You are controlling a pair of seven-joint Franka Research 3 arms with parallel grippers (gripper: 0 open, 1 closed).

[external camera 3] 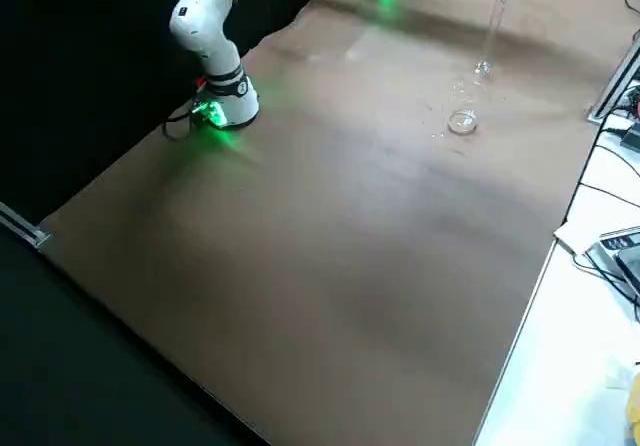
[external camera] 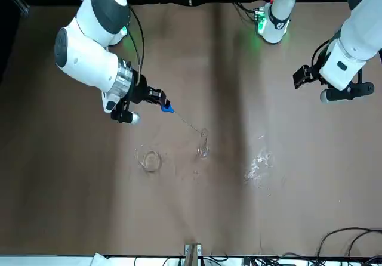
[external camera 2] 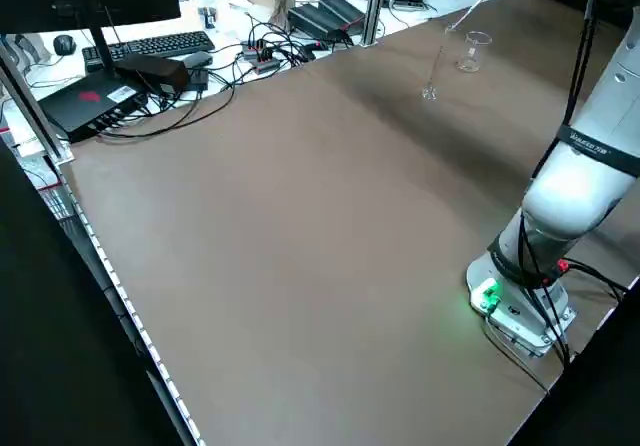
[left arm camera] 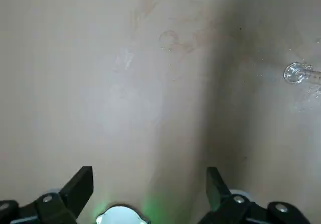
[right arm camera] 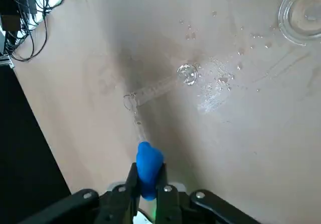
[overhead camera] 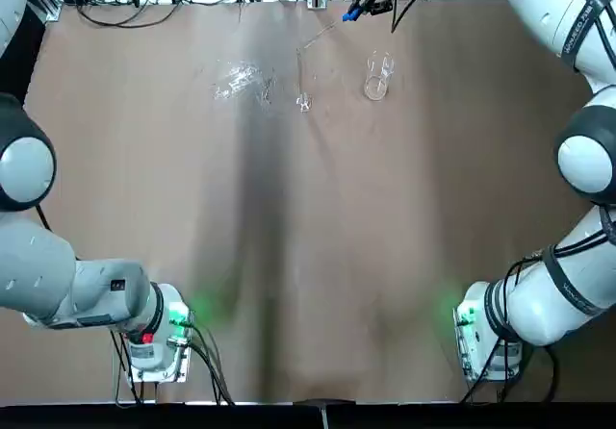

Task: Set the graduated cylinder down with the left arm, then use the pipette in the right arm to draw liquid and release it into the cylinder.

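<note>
Cylinder (overhead camera: 303, 88) standing upright on the counter (overhead camera: 308, 256), well apart from the left gripper (left arm camera: 149, 184), which hangs pulled back over bare counter with jaws apart and empty. Right gripper (right arm camera: 147, 181) raised above the far side, jaws clamped on the blue bulb of the pipette (right arm camera: 148, 161), thin stem slanting down with its tip at or just inside the cylinder's mouth. Beaker (overhead camera: 376, 85) near the cylinder on the right arm's side; shapeless glassy cluster (overhead camera: 236, 80) on its other side. Judged to be the release step, with little margin: narrow mouth, slanted stem, so a small sideways drift could put drops on the counter, where some specks already show in the right wrist view. Could also nudge the rim and tip so tall and slender a tube on its small foot. Too hard a squeeze risks bending the stem off target
</note>
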